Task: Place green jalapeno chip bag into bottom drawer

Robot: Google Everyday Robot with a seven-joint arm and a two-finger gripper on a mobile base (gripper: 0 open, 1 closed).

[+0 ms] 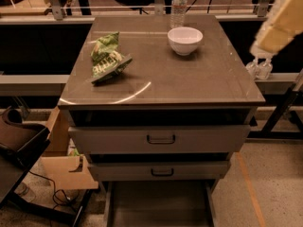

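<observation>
The green jalapeno chip bag (108,58) lies crumpled on the left part of the cabinet top (161,79). The bottom drawer (158,206) is pulled out at floor level below the two shut drawer fronts, and its grey floor is bare. My gripper (259,68) hangs off the cabinet's right edge at the end of the blurred yellowish arm (281,20), far from the bag and holding nothing that I can see.
A white bowl (184,39) stands at the back right of the top, with a water bottle (178,4) behind it. Cardboard (64,167) and a dark chair (16,143) sit at the lower left. A railing runs behind the cabinet.
</observation>
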